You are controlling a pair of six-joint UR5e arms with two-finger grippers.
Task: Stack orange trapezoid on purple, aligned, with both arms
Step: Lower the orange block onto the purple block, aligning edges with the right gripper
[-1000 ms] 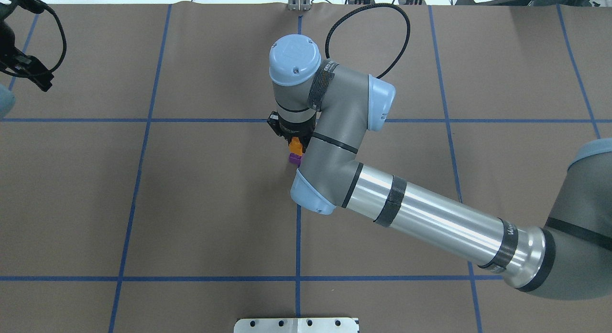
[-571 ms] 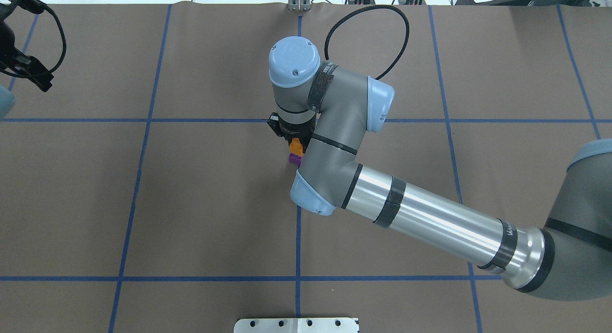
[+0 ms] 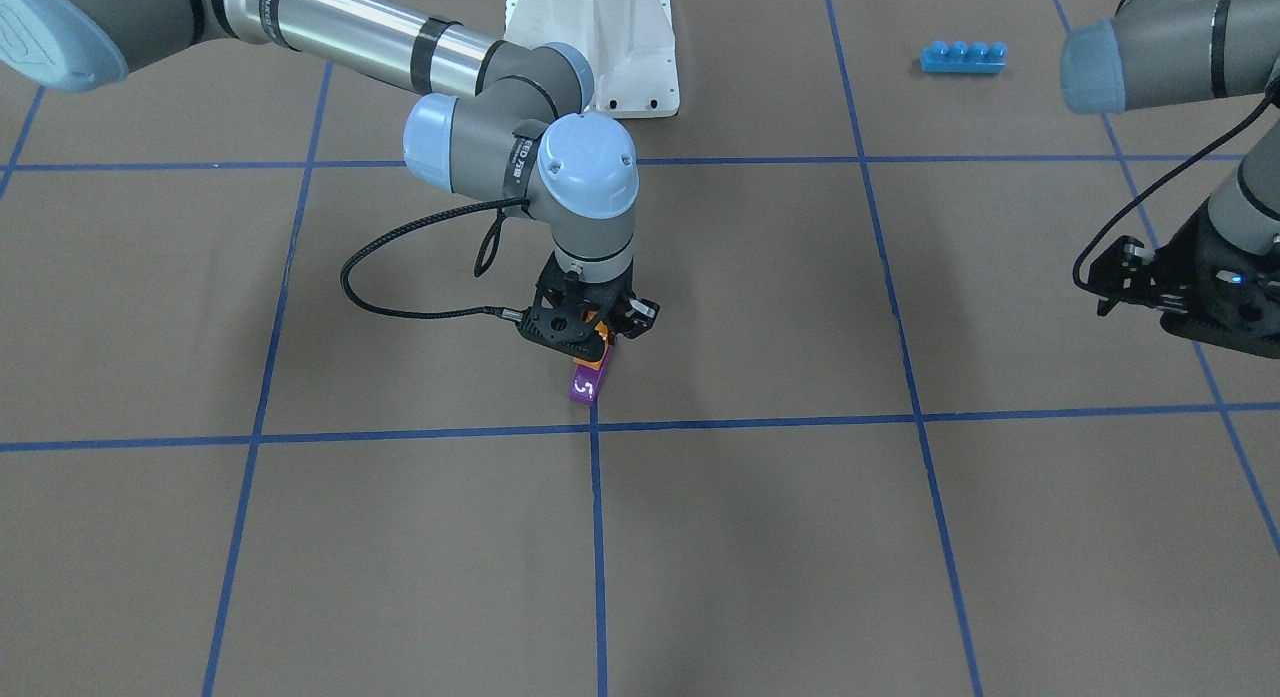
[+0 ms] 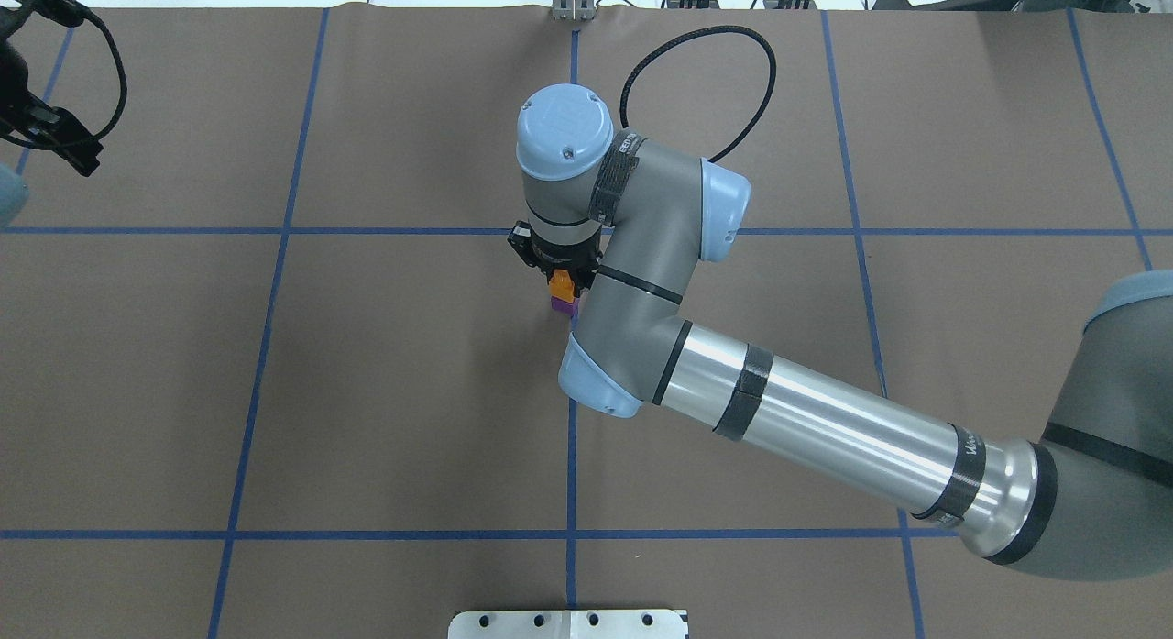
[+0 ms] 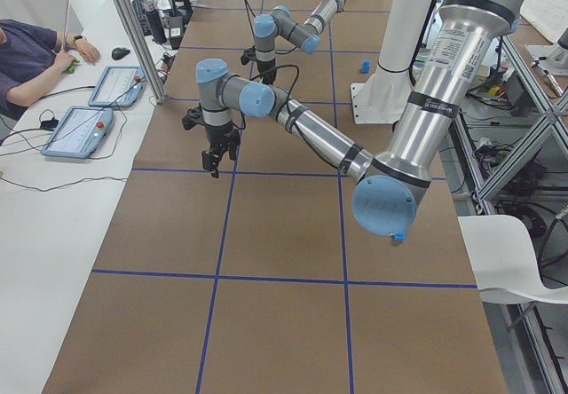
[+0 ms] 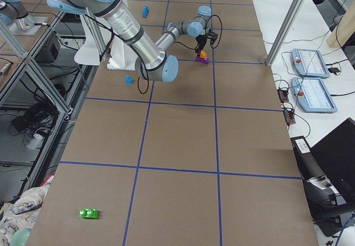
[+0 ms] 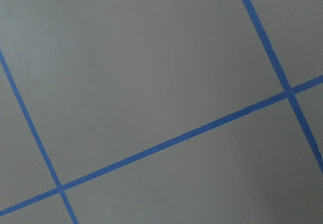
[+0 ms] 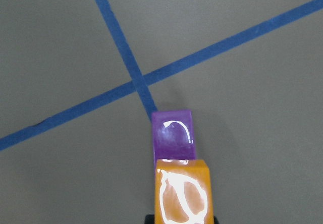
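Note:
My right gripper (image 3: 592,345) is shut on the orange trapezoid (image 3: 598,353) and holds it right over the purple brick (image 3: 587,385), which lies on the brown mat just beyond a blue tape crossing. In the right wrist view the orange trapezoid (image 8: 182,193) covers the near end of the purple brick (image 8: 173,133); I cannot tell whether they touch. The overhead view shows the orange trapezoid (image 4: 561,279) above a sliver of purple brick (image 4: 560,298) under the wrist. My left gripper (image 3: 1125,277) hangs far off at the table's side, its fingers not clear; the left wrist view shows only bare mat.
A long blue four-stud brick (image 3: 963,57) lies near the white base (image 3: 600,47). A small blue brick (image 6: 128,80) and a green brick (image 6: 89,213) lie far away. A black cable loop (image 3: 400,277) hangs beside the right wrist. An operator (image 5: 31,52) sits at the side bench.
My right wrist has come down slightly with the orange trapezoid, which still covers part of the purple brick. The left arm has not moved.

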